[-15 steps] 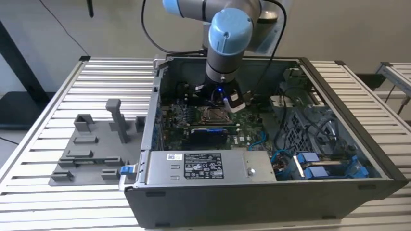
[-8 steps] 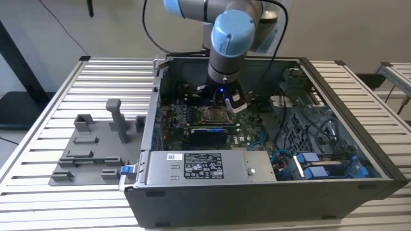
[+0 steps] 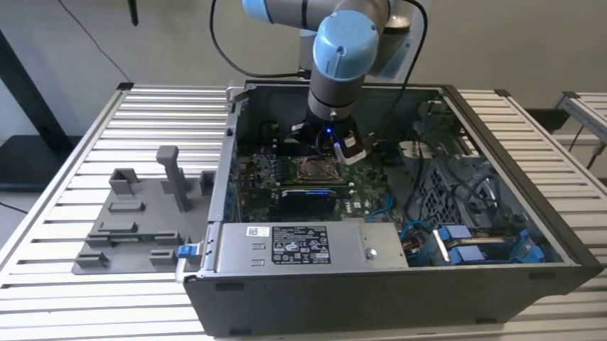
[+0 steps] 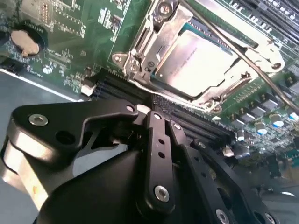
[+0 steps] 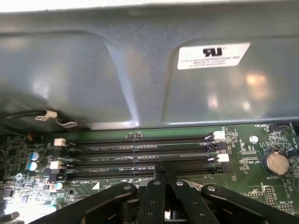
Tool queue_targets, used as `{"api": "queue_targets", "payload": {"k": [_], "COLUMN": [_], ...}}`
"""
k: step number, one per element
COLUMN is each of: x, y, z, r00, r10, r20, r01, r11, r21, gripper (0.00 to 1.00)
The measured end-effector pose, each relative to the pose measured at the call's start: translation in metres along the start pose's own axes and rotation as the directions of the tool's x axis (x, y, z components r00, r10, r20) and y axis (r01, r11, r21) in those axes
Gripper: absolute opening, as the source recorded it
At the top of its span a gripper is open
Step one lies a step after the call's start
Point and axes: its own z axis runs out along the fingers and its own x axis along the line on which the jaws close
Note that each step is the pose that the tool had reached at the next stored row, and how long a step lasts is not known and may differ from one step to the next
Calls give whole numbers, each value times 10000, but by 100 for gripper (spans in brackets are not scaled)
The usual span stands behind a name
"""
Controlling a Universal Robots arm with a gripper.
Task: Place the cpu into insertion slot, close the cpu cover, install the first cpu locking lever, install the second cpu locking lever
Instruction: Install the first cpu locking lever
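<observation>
Since the fingers are drawn together with nothing seen between them, the gripper is judged set for pushing, not carrying. It is held over the memory slots, just beside the insertion slot, where the cpu lies seated under the lowered cpu cover, a cpu locking lever crossing it.

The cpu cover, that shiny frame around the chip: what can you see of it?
The cpu cover is a thin, silvery metal frame, roughly square, with an open window in its middle. It lies flat over the cpu, whose grey face shows through the window. A screw sits at one end. A thin locking lever rod crosses one side. Green circuit board surrounds it. The gripper hangs beside it, above black memory slots, apparently not touching.
</observation>
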Motion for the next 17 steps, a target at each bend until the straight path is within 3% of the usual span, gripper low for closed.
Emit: {"api": "queue_targets", "payload": {"k": [8,12,14,17], "x": [200,344,415,429], "y": [-5,-33,-43,-52], "z": [-142,-160,-162,-147], "r00": [10000,10000,10000,10000], "r10": [4,2,-14,-22], "r20": [-7,-5,32,50], "r01": [-4,-2,14,23], "r11": [10000,10000,10000,10000], "r21": [-72,-75,-79,-80], "gripper": [11,11,11,11]}}
